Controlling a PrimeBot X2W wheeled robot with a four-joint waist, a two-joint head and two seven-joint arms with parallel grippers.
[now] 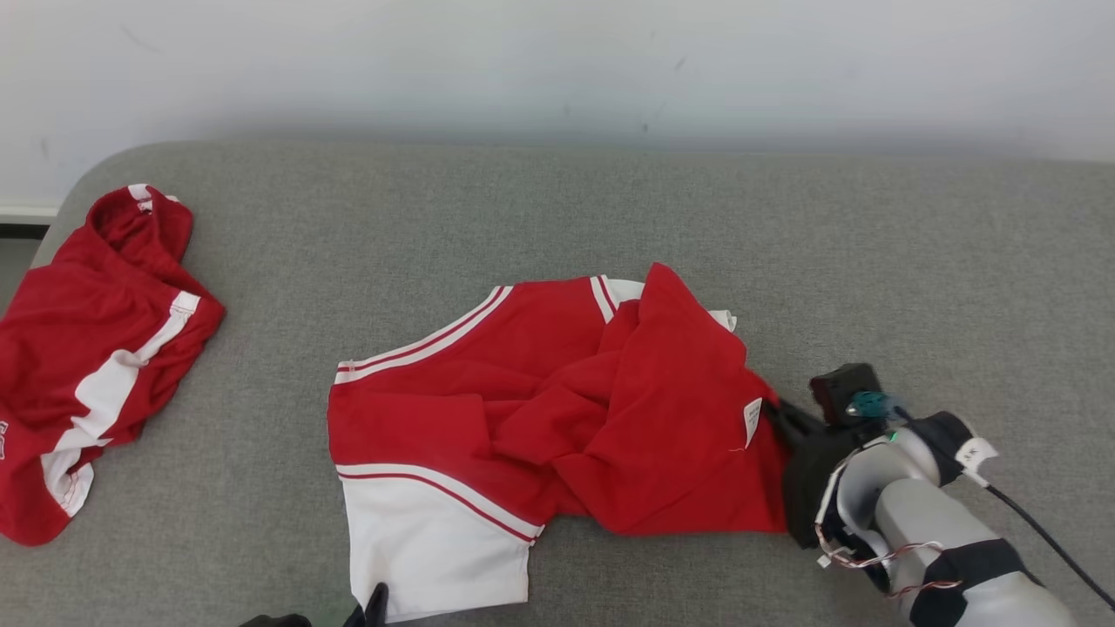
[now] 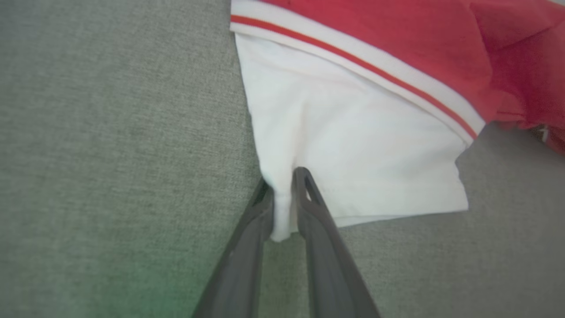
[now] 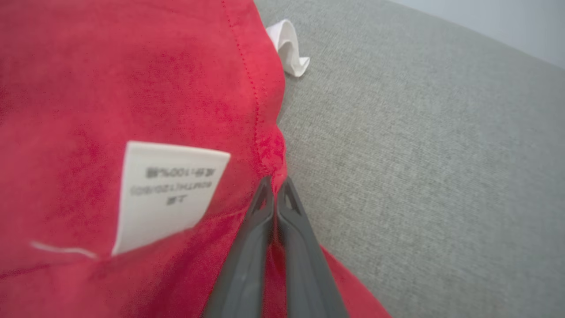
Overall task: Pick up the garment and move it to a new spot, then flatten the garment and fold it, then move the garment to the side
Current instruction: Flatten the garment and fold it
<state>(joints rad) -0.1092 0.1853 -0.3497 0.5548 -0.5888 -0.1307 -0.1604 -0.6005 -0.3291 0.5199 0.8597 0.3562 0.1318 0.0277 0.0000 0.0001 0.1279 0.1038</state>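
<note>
The red-and-white garment (image 1: 540,409) is lying rumpled mid-way across the grey fabric surface (image 1: 610,200), the left claw (image 2: 282,183) pinching its white sleeve's corner and the right claw (image 3: 274,185) clenching its red side edge. The pick-up is seemingly getting under way, calling for both arms lifting together.

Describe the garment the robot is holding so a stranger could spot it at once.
On the grey fabric surface, look at the middle. The garment there is red with a white sleeve nearest the robot and a white label at its right. Only it, not the other red garment at far left, is pinched by the left gripper and right gripper.
</note>
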